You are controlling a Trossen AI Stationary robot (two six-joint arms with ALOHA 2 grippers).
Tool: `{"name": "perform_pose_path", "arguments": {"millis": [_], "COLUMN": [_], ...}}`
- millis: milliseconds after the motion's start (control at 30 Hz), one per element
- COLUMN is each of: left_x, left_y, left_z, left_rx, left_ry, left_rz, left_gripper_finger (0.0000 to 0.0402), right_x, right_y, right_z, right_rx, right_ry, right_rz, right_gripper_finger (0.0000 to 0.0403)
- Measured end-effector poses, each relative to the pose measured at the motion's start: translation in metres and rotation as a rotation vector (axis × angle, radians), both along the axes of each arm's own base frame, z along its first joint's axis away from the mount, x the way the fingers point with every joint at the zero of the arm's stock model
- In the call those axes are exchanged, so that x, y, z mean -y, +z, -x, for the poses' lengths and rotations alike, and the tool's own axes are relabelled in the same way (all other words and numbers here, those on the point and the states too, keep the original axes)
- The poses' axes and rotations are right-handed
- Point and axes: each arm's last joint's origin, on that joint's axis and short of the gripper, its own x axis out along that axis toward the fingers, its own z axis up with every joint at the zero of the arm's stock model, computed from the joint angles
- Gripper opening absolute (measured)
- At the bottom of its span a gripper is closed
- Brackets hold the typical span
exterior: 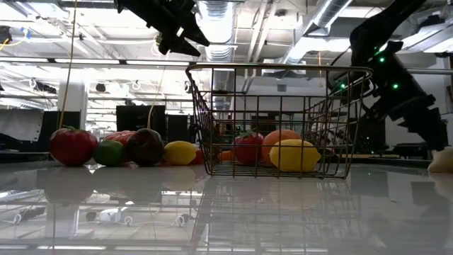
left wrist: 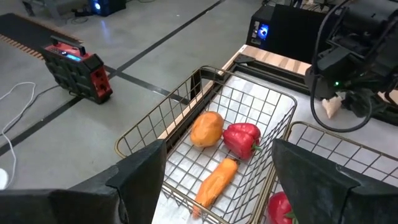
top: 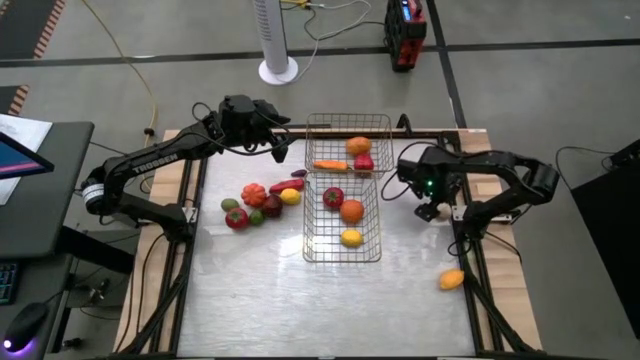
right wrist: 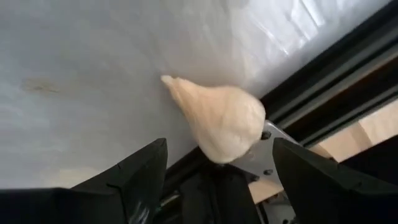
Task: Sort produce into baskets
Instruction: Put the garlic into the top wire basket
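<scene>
My left gripper (top: 283,152) hangs open and empty high up just to the left of the far wire basket (top: 385,122). That basket holds an orange fruit (left wrist: 206,129), a red pepper (left wrist: 241,139) and a carrot (left wrist: 214,180). The near basket (top: 310,240) holds a red piece, an orange (top: 351,210) and a lemon (top: 351,238). My right gripper (right wrist: 217,146) is open and low over the table to the right of the baskets. A cream garlic bulb (right wrist: 219,121) lies on the table just beyond its fingertips, untouched. A pile of produce (top: 255,200) lies left of the baskets.
A yellow-orange piece (top: 452,279) lies alone near the table's right front. The table's black frame rail (right wrist: 323,93) runs right behind the garlic. The table's front half is bare white surface (top: 300,310). A red box and a white fan base stand on the floor beyond.
</scene>
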Motion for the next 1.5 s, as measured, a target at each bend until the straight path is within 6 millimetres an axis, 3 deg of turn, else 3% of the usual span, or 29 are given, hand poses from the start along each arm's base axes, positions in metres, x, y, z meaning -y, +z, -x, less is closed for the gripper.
{"name": "perform_pose_path", "arguments": {"millis": [267, 533, 833, 1167, 1500], "left_x": [0.000, 0.000, 0.000, 0.000, 0.000], "left_y": [0.000, 0.000, 0.000, 0.000, 0.000], "left_z": [0.000, 0.000, 0.000, 0.000, 0.000], "left_rx": [0.001, 0.001, 0.006, 0.008, 0.008], "left_ry": [0.000, 0.001, 0.004, 0.007, 0.007], "left_rz": [0.001, 0.001, 0.009, 0.013, 0.014], "left_gripper_finger": [0.0279, 0.0279, 0.0279, 0.0279, 0.0279], "right_x": [0.002, -0.005, -0.025, -0.039, -0.039], "right_y": [-0.008, -0.009, -0.013, -0.005, -0.008], "right_z": [0.009, -0.001, -0.026, -0.041, -0.040], "right_rx": [0.017, 0.098, 0.322, 0.314, 0.294], "right_ry": [-0.071, -0.019, 0.133, 0.259, 0.190], "right_rz": [-0.070, -0.109, -0.221, -0.123, -0.083], "right_gripper_finger": [0.0317, 0.0317, 0.0317, 0.0317, 0.0317]}}
